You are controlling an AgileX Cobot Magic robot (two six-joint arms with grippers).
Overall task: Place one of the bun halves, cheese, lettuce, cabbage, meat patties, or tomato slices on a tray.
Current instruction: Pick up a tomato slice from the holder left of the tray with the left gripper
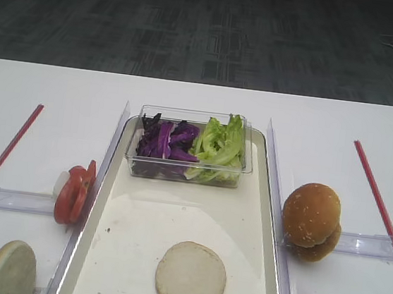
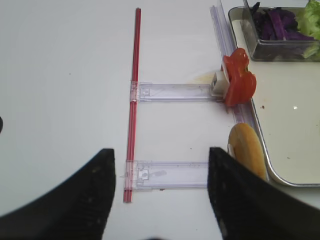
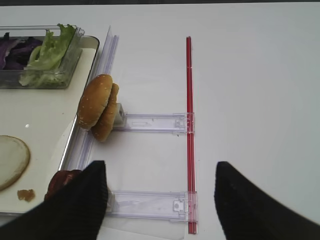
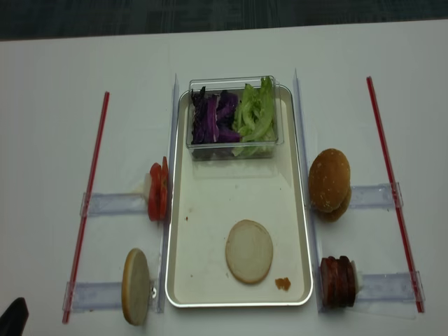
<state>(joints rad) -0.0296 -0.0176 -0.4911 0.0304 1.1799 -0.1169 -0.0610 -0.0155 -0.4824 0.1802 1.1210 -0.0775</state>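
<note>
**One bun half down on the tray**

You see a pale bun half [image 4: 249,251] lying flat near the tray's [image 4: 210,210] front end, an orange crumb [image 4: 283,283] beside it. Bare tray floor runs between it and the clear box [image 4: 233,117] at the far end. Your left gripper [image 2: 162,195] and right gripper [image 3: 160,200] both stand apart, holding nothing, over the white table [image 4: 56,126].

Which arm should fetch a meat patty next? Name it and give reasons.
Right. The meat patties stand upright beside the tray on its right edge, and the right pincer, jaws open, hovers close to them. The left pincer, also open, is on the other side of the tray by the upright bun half.
</note>
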